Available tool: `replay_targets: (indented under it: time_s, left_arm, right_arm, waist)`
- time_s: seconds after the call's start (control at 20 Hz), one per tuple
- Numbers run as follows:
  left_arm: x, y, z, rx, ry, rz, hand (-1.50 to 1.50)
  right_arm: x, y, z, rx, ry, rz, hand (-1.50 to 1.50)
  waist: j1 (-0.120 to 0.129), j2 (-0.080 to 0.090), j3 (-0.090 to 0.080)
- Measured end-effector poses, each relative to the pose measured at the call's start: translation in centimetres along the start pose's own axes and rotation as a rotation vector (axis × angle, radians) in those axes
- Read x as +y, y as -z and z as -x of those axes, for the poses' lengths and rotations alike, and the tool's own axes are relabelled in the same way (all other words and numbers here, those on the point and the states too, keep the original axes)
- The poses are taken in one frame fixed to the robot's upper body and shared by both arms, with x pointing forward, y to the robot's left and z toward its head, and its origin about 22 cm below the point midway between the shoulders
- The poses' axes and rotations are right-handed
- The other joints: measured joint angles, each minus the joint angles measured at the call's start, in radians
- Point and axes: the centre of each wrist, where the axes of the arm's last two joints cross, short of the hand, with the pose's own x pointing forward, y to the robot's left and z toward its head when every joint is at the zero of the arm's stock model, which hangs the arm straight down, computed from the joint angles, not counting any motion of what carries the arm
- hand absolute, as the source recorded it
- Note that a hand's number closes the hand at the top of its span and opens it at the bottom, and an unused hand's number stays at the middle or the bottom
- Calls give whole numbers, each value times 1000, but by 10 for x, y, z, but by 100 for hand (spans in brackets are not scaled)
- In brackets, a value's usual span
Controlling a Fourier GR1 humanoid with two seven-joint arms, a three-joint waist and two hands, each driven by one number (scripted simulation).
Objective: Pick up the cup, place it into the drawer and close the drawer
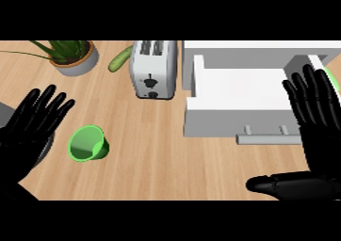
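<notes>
Head view shows my left hand (27,127) flat, fingers spread and holding nothing, at the left edge. Just right of it the green cup (88,144) lies tipped on the bench (152,164), mouth toward upper left. Well right, the white drawer (239,101) stands pulled out. My right hand (319,122) hovers over it, fingers straight. I judge left nearer the cup.

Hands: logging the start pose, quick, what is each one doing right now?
Left black hand: open, fingers straight, holding nothing.
Right black hand: open, fingers straight, holding nothing.
</notes>
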Motion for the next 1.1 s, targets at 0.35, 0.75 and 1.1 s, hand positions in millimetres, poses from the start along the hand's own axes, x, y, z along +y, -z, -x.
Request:
replay_targets:
  time_s: [0.35, 0.75, 1.1]
  left_arm:
    - [12, -12, 7, 45, 13, -40, -150]
    - [25, -25, 32, 110, 39, -79, -150]
    - [42, -39, 61, 146, 74, -122, -150]
  right_arm:
    - [-9, -1, -2, -5, -5, -1, -150]
    - [-7, -4, -1, -7, -9, -1, -150]
    - [-5, 1, -3, -1, -8, 2, -150]
  waist:
    - [0, 0, 0]
    - [-1, 0, 0]
    - [-1, 1, 0]
